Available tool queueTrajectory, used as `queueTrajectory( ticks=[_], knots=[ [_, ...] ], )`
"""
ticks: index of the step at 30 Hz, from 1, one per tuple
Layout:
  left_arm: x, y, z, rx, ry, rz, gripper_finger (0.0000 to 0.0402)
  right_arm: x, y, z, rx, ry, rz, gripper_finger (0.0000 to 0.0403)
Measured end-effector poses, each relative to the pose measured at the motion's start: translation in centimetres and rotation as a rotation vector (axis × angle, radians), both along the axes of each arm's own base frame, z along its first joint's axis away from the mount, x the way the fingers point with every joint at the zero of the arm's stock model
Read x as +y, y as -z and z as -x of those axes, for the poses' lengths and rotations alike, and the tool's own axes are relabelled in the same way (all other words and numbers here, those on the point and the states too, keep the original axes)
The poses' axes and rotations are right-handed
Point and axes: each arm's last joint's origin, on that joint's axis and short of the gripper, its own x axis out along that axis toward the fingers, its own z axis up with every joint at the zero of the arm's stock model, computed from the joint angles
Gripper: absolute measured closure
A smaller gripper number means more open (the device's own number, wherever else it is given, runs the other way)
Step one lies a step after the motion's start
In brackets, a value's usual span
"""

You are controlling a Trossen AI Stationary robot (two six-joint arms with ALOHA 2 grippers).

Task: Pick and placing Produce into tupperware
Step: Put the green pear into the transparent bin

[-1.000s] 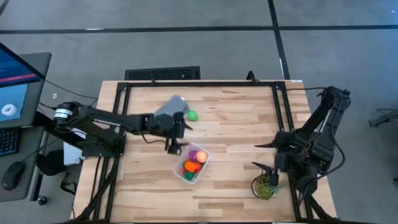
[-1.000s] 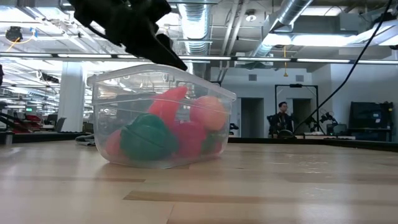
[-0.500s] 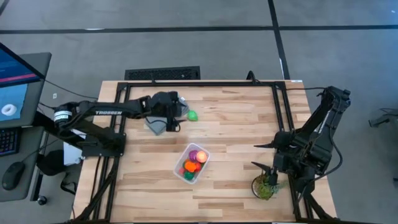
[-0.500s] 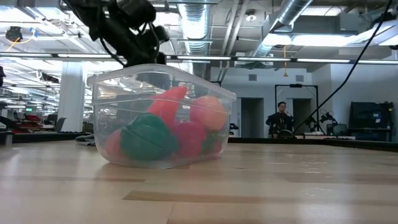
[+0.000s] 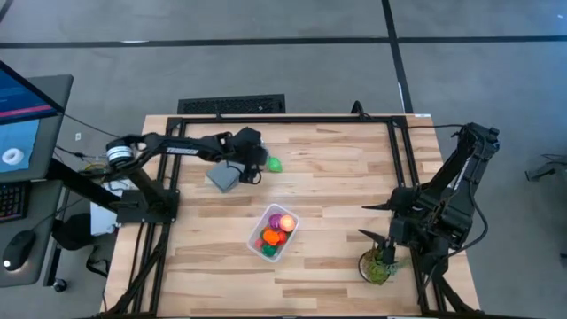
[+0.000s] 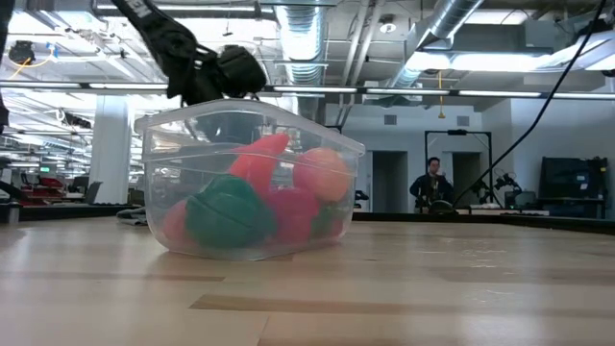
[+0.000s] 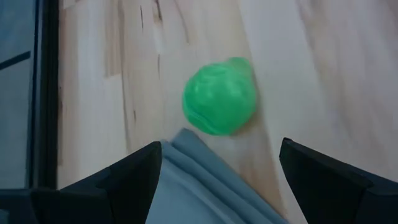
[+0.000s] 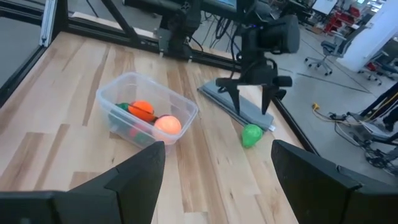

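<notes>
The clear tupperware (image 5: 291,219) stands mid-table and holds several toy pieces: purple, orange, red and dark green; the low view shows them through its wall (image 6: 159,154). One light green toy piece (image 5: 274,164) lies on the wood near the far edge, beside the folded grey cloth (image 5: 220,178). My left gripper (image 5: 251,165) hovers open over the cloth's end nearest that piece; in its wrist view the green piece (image 7: 219,96) lies ahead, between the spread fingers. My right gripper (image 5: 376,223) waits open at the table's right side.
A spiky green potted plant (image 5: 378,266) stands near the right near corner, just below my right gripper. The grey cloth (image 8: 239,106) lies folded next to the green piece (image 8: 251,135). A black frame runs along the table's edges. Bare wood lies between the tupperware (image 8: 146,115) and the right arm.
My left gripper has drawn away from the tupperware toward the table's far edge, crossed over the grey cloth and ended above the cloth's end by the light green piece. The tupperware and its contents have stayed put.
</notes>
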Motion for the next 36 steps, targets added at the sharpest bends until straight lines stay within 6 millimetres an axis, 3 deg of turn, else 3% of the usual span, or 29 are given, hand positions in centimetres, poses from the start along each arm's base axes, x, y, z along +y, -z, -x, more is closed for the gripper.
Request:
queueTrajectory(
  ticks=[7,18,28,36],
  knots=[
    [1.1,-0.8,-3.2,0.094,0.051,-0.05,0.0085,0.0,0.0,0.0,-0.001,0.002,0.004,0.0086],
    [2.3,-2.0,-6.0,0.257,0.078,0.024,0.0085,0.0,0.0,0.0,0.008,-0.004,0.0,0.0086],
    [3.1,-0.3,-8.1,0.343,0.087,0.106,0.0085,0.0,0.3,0.0,0.009,-0.004,-0.007,0.0086],
    [3.3,0.5,-8.6,0.366,0.094,0.138,0.0086,-0.1,0.5,0.1,0.016,-0.002,-0.007,0.0086]
  ],
)
